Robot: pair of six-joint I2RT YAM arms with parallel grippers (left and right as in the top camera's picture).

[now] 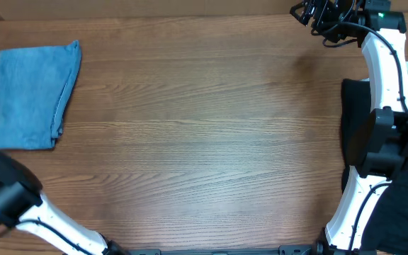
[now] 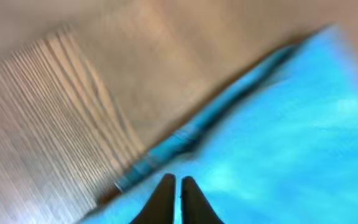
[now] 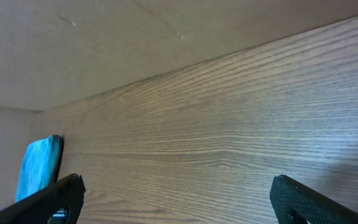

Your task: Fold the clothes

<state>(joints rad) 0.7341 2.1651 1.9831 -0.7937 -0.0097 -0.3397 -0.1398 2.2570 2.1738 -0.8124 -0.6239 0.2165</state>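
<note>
Faded light-blue denim jeans are lying folded beneath the nearly closed, empty left claw; right claw is gaping wide. Folding seems done; next, withdrawing clear.

Open tabletop across middle, folded jeans far left, black cloth right

Jeans — far left on table
</note>
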